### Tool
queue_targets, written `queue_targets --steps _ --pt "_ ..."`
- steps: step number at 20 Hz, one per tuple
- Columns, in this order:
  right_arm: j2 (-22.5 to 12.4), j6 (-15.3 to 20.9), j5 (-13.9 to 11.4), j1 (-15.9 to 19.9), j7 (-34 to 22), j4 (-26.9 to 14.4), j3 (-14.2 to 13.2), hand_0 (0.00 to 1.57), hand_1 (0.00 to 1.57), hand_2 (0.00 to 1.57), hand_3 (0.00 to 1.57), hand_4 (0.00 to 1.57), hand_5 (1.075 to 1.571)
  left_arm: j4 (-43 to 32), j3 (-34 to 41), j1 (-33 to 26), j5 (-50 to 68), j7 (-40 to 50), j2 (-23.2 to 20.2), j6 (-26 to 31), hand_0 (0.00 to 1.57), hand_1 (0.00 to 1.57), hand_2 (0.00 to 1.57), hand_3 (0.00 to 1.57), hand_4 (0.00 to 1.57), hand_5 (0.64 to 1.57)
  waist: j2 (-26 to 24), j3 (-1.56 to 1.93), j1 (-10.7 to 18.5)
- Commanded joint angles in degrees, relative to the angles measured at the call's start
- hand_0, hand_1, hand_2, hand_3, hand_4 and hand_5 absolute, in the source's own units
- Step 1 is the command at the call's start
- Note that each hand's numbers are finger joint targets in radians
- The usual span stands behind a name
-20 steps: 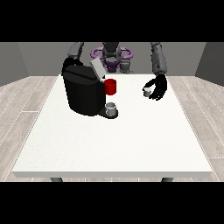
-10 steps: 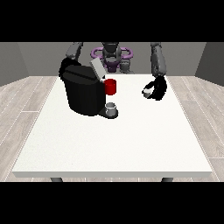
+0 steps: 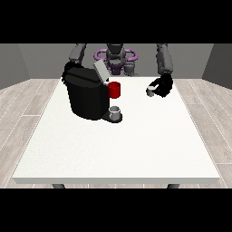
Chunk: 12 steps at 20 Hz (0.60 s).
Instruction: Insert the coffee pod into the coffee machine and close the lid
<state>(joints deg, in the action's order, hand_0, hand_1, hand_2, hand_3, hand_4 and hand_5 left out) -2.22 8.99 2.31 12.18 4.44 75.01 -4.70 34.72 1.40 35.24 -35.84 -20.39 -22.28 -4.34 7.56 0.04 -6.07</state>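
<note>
While the coffee machine (image 3: 87, 96) stands lid-up, the robot hand (image 3: 162, 86) at the view's right curls round the coffee pod (image 3: 150, 92).

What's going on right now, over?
Hand at view's right curled round coffee pod. Other hand hidden behind coffee machine. Lid up. Red pod holder near the route.

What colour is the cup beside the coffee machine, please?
Grey; the cup shows best in the front view.
</note>
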Motion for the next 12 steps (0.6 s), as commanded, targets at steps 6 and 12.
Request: queue_targets --steps 6,12 --pt "-0.4 0.6 -0.7 2.0 -2.2 -4.1 0.0 0.0 0.0 0.0 0.0 0.46 1.571 4.9 -0.7 7.9 0.9 5.4 0.7 10.6 1.26 1.26 1.32 1.3 0.53 1.571 -5.4 -0.03 0.5" --pt "1.6 -1.1 -1.1 2.2 3.1 -3.5 2.6 0.0 0.0 0.0 0.0 0.48 1.571 5.5 2.2 14.3 0.8 5.4 -3.4 11.1 1.25 1.25 1.33 1.29 0.56 1.571 -0.7 -0.04 -3.8"
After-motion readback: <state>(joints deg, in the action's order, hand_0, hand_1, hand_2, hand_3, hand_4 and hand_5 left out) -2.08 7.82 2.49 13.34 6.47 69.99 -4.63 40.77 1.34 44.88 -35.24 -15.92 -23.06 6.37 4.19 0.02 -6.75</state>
